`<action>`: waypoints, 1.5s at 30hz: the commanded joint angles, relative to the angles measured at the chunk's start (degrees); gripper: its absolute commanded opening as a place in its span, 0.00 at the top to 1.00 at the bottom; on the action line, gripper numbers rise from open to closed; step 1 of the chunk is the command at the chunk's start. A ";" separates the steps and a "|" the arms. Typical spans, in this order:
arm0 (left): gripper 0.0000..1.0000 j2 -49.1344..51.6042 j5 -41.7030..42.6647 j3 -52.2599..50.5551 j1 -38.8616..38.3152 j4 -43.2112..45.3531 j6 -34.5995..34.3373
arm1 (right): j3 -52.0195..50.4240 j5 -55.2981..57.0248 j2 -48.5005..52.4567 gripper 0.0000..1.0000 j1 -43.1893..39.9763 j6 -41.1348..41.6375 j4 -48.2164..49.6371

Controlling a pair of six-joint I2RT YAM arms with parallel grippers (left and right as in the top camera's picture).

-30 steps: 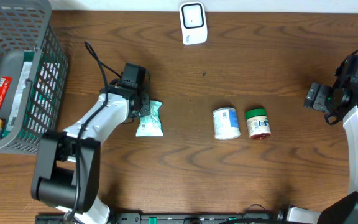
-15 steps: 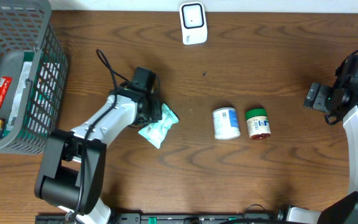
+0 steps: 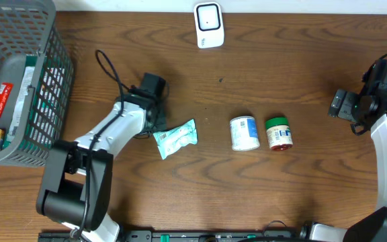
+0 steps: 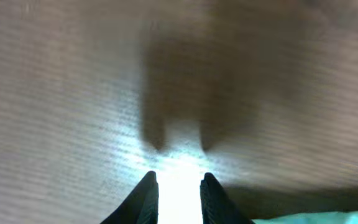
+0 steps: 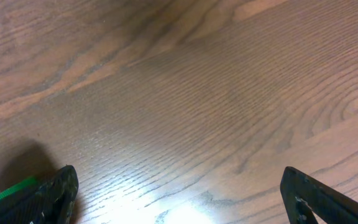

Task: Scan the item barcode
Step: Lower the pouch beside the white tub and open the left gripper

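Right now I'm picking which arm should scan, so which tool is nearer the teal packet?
Left. The left tool is right beside the teal packet, at its left end; the right tool is far to its right, beyond the green-lidded jar.

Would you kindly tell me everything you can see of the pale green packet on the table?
The pale green plastic packet is small, flat, crinkled and glossy, with pale markings too small to read. It lies tilted on the brown wooden table, left of the white jar with a blue label. Its left end sits beside the left hand; that hand is not gripping it.
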 commanded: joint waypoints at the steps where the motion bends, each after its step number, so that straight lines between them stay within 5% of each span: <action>1: 0.78 -0.52 6.12 0.11 -0.57 -0.92 2.78 | 0.66 0.52 -0.28 0.01 -0.33 -0.33 -0.09; 11: 0.78 -0.55 19.37 -0.17 -4.20 -3.21 1.75 | 0.66 0.52 -0.28 0.01 -0.33 -0.31 -0.09; 24: 0.78 -0.52 19.28 -0.50 -5.68 -7.76 0.09 | 0.66 0.52 -0.28 0.01 -0.33 -0.33 -0.09; 38: 0.78 0.33 20.41 -0.68 -11.43 2.49 -7.45 | 0.66 0.52 -0.28 0.01 -0.33 -0.33 -0.09; 45: 0.78 0.35 15.32 -0.68 -11.56 -3.10 -4.85 | 0.66 0.52 -0.28 0.01 -0.33 -0.33 -0.09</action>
